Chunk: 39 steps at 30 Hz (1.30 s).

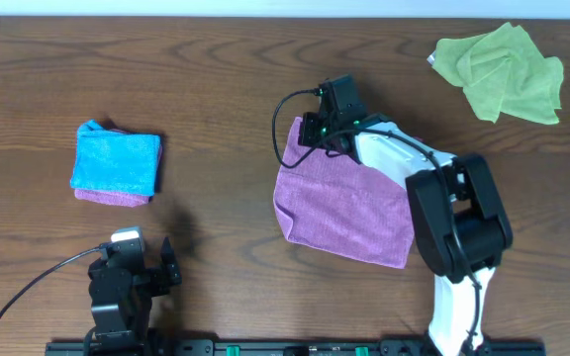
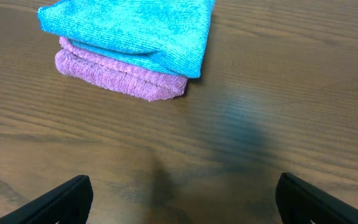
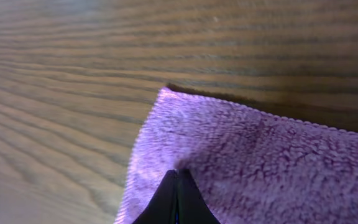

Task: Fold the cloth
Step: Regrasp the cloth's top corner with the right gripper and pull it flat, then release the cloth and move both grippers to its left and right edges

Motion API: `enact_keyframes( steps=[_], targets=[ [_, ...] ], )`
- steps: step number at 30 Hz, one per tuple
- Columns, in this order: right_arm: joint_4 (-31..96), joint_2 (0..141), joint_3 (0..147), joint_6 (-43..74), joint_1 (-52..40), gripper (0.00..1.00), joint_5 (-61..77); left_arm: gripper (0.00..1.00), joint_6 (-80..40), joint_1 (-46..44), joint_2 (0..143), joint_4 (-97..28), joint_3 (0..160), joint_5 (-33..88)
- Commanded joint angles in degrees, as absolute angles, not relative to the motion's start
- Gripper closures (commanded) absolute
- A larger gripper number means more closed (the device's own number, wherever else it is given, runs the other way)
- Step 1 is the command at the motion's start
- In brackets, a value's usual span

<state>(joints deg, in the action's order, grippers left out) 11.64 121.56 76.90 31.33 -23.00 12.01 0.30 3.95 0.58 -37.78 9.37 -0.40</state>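
Observation:
A purple cloth (image 1: 339, 203) lies spread at the middle of the table. My right gripper (image 1: 317, 133) is shut on its far left corner; in the right wrist view the closed fingertips (image 3: 176, 177) pinch the purple cloth (image 3: 260, 168) near that corner. My left gripper (image 1: 144, 265) is open and empty near the front left edge; its two fingertips (image 2: 182, 196) show wide apart over bare wood.
A folded blue cloth (image 1: 117, 158) rests on a folded pink-purple cloth (image 1: 112, 197) at the left, also in the left wrist view (image 2: 129, 25). A crumpled green cloth (image 1: 503, 71) lies at the far right.

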Motion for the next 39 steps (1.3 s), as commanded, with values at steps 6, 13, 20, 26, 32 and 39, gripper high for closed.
enact_keyframes(
  steps=[6, 13, 20, 26, 32, 39],
  targets=[
    [10.09, 123.59, 77.91, 30.76, -22.9, 0.98, 10.37, 0.05, 1.26, 3.7, 0.21, -38.59, 8.99, -0.4],
    [9.15, 126.67, 79.33, 31.22, -23.62, 0.98, 12.56, 0.05, 1.26, 3.7, 0.21, -38.59, 8.99, -0.4],
    [9.69, 131.66, 85.52, 31.27, -26.83, 0.98, 14.44, 0.05, 1.26, 3.7, 0.21, -38.59, 8.99, -0.4],
    [13.54, 135.35, 92.14, 31.2, -30.39, 0.99, 14.61, 0.05, 1.26, 3.7, 0.21, -38.59, 8.99, -0.4],
    [14.48, 135.33, 92.23, 31.2, -31.57, 0.98, 14.68, 0.05, 1.26, 3.7, 0.21, -38.59, 8.99, -0.4],
    [17.54, 128.73, 96.38, 27.31, -30.04, 0.48, 16.62, 0.05, -8.03, 3.7, 0.21, -38.7, 9.06, 1.56]
  ],
)
